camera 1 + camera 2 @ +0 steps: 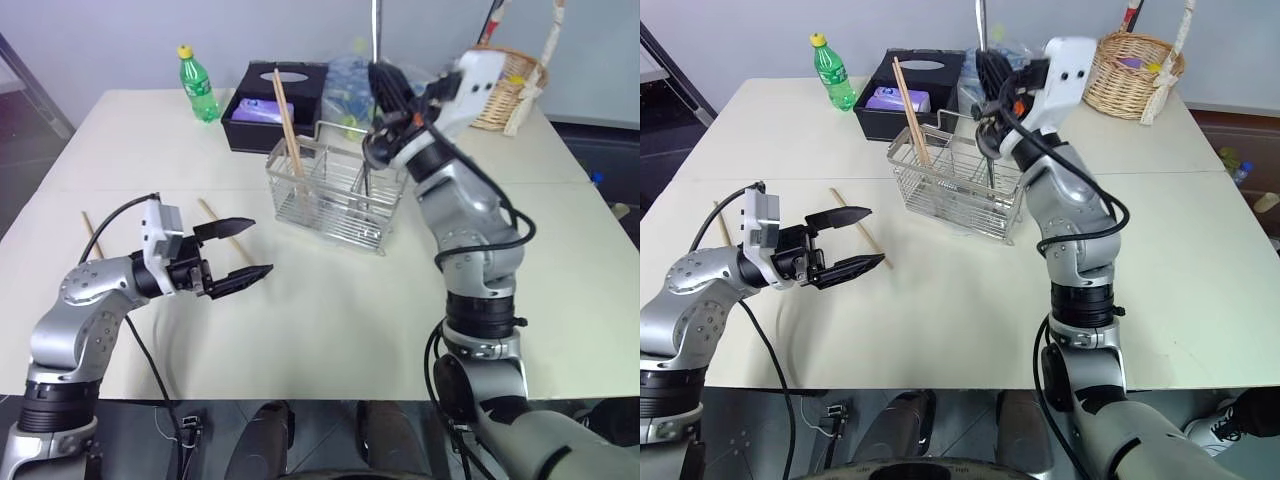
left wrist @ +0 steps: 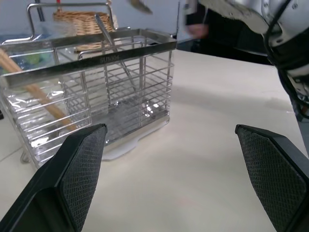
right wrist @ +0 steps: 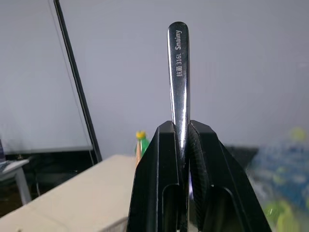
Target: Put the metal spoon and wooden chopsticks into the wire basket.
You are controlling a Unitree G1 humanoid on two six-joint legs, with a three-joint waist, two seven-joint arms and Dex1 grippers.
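Observation:
The wire basket [image 1: 330, 195] stands mid-table, and wooden chopsticks [image 1: 288, 120] lean upright in its left compartment. Two more chopsticks lie flat on the table: one [image 1: 212, 218] just behind my left gripper, the other [image 1: 90, 232] further left. My left gripper [image 1: 238, 252] hovers low over the table left of the basket, open and empty, its fingers [image 2: 82, 169] pointing at the basket [image 2: 120, 46]. My right gripper [image 1: 380, 75] is raised above the basket's right side, shut on the metal spoon [image 3: 178, 72], whose handle sticks straight up.
At the table's far side stand a green bottle [image 1: 198, 85], a black tissue box [image 1: 270, 108], a clear plastic bag [image 1: 348, 85] and a round wicker basket [image 1: 508, 90]. Bare tabletop stretches in front of the wire basket and to its right.

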